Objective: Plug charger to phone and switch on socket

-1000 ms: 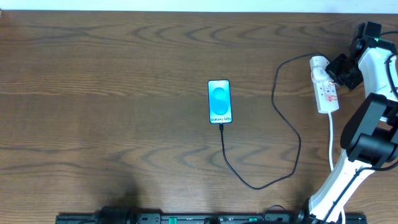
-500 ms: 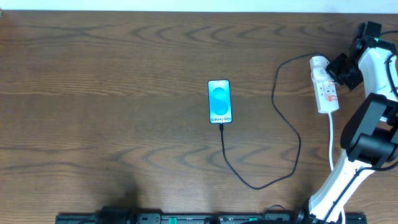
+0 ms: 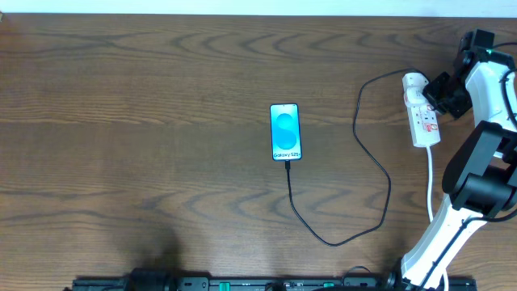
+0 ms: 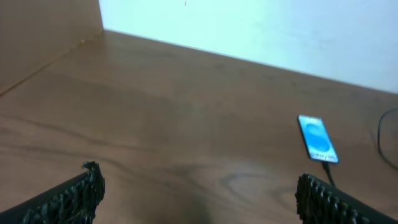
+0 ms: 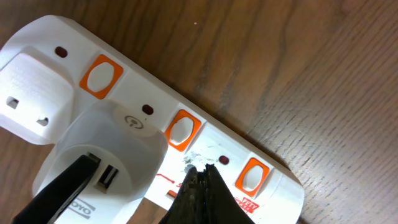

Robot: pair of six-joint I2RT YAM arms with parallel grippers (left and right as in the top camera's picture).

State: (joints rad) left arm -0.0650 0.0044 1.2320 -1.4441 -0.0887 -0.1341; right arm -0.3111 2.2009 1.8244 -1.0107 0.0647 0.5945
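Note:
The phone [image 3: 285, 132] lies face up mid-table with its blue screen lit; it also shows in the left wrist view [image 4: 317, 138]. The black charger cable [image 3: 380, 174] runs from the phone's bottom edge in a loop to the white adapter [image 5: 102, 158] plugged in the white power strip [image 3: 422, 120] at the right. In the right wrist view the strip [image 5: 205, 134] has orange switches. My right gripper [image 5: 198, 169] is shut, its tips on the strip just below the middle orange switch [image 5: 180, 130]. My left gripper [image 4: 196, 193] is open and empty, high over bare table.
The strip's white cord [image 3: 430, 178] runs toward the front beside my right arm's base [image 3: 477, 186]. A wall [image 4: 249, 25] borders the table's far edge. A wooden side panel [image 4: 43, 25] stands at the left.

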